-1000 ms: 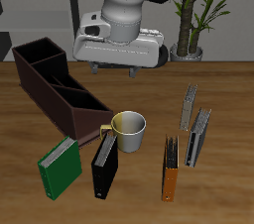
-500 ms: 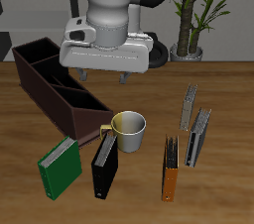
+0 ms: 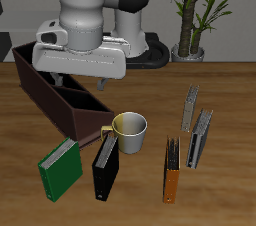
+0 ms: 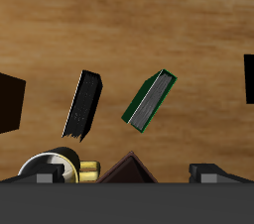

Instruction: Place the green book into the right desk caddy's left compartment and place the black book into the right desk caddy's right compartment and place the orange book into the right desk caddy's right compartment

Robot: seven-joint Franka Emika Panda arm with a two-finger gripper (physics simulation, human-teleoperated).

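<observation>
Moved: arm swung toward the frame's left — gripper (image 3: 84, 78) hung above the right desk caddy (image 3: 40, 82), jaws apart, empty.
Green book (image 3: 59, 167): lower left, leaning on its edge.
Handling: probably stiff, light — pinch across the covers.

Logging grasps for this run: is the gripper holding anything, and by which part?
Nothing: the gripper hangs empty above the right desk caddy.

The green book (image 3: 58, 168) has a dark green cover; the black book (image 3: 105, 168) black; the orange book (image 3: 172, 183) orange; the right desk caddy (image 3: 40, 95) maroon-brown.
</observation>
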